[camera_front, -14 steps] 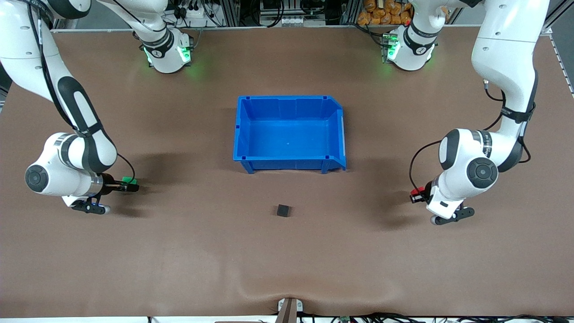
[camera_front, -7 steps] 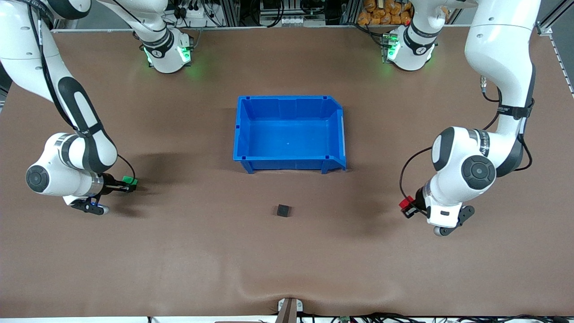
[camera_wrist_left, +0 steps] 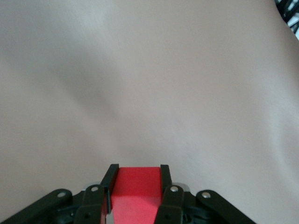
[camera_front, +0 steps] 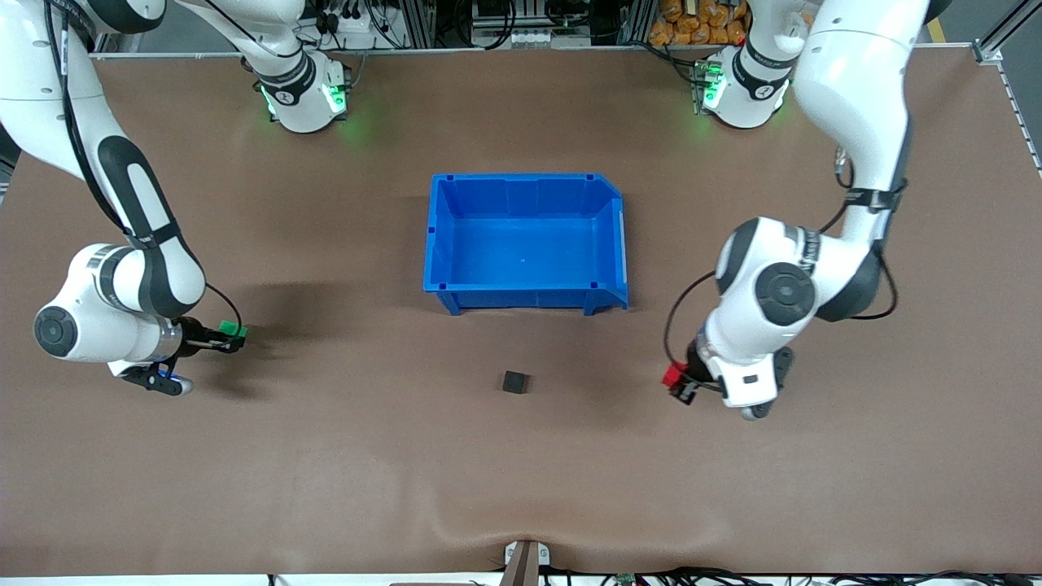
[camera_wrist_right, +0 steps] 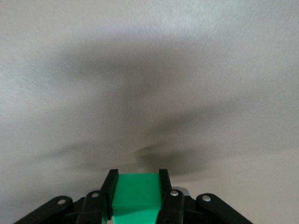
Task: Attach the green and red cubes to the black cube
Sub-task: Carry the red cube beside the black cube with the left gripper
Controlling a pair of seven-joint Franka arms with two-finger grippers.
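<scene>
The left gripper (camera_front: 680, 388) pinches the red cube (camera_front: 672, 376) tight in its jaws; the right gripper (camera_front: 230, 338) pinches the green cube (camera_front: 232, 329). The black cube (camera_front: 514, 382) sits on the tabletop (camera_front: 326, 472) between them. The cubes look small, light and hard, easy to hold by flat sides.

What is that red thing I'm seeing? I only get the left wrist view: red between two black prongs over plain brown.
Observer: It's the red cube, clamped in the left gripper. Your view lacks the black cube, which sits on the table toward the right arm's end from that gripper.
Operator: Is anything else on the table?
Observer: Yes, a blue bin, farther from the front camera than the black cube.
Operator: What is the other arm doing?
Observer: The right gripper is shut on a green cube, low over the table near the right arm's end.
</scene>
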